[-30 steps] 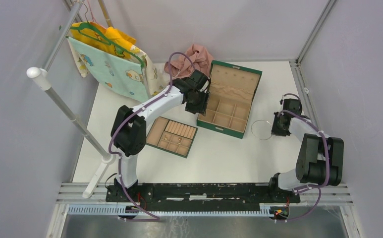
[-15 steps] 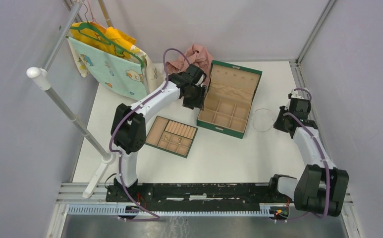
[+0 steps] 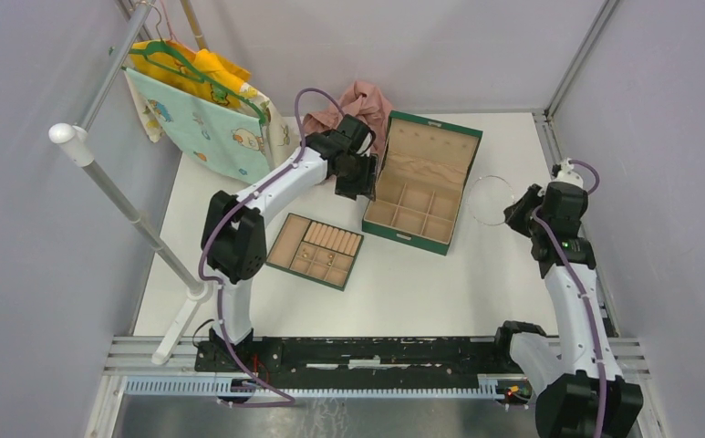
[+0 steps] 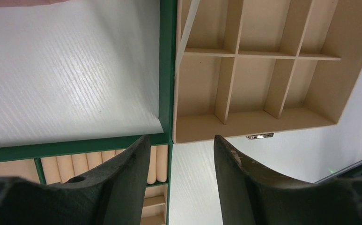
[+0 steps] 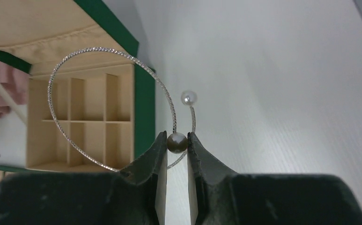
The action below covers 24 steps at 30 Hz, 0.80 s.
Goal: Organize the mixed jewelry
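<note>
Because the right pincer (image 5: pixel 176 140) pinches the wire loop (image 5: pixel 94 49) only at one end — left pincer (image 4: pixel 181 140) spread, empty — any swing could twist it free.

Bright, even light from overhead floods my white table (image 3: pixel 403 274), leaving only faint, soft shadows beside my arms and the green box (image 3: pixel 430 151). Seen from my left wrist, the table carries a mild sheen, and my left gripper (image 4: pixel 180 140) looms dark, its edges slightly soft. From my right wrist, the wire loop (image 5: pixel 174 119) glitters in crisp focus, its pearl (image 5: pixel 188 98) catching a small highlight, while my right gripper (image 5: pixel 176 136) reads near-black.
</note>
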Each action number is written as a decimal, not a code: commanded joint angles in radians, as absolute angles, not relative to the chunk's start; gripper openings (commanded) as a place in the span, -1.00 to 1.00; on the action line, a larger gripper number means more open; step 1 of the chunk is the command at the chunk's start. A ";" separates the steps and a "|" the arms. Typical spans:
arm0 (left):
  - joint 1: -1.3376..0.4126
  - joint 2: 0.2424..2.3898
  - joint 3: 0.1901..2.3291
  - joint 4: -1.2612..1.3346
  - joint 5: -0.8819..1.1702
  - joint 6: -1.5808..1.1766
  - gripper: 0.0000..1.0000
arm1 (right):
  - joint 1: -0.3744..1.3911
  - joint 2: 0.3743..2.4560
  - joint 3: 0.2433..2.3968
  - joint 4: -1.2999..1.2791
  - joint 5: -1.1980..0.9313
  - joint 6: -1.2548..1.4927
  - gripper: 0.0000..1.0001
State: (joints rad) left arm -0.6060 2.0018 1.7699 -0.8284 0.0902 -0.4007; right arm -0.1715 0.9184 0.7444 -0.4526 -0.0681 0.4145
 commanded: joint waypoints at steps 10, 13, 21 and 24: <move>-0.566 1.903 1.778 -0.788 0.115 -0.470 0.20 | 0.279 0.993 0.746 -0.140 0.352 0.881 -1.00; -0.563 1.896 1.767 -0.791 0.107 -0.460 0.20 | 0.362 1.085 0.801 -0.103 0.480 0.884 -1.00; -0.563 1.864 1.764 -0.833 0.016 -0.413 0.20 | 0.420 1.284 0.918 -0.011 0.618 0.886 -1.00; -0.563 1.847 1.742 -0.834 0.008 -0.410 0.20 | 0.421 1.335 0.967 -0.008 0.634 0.874 -1.00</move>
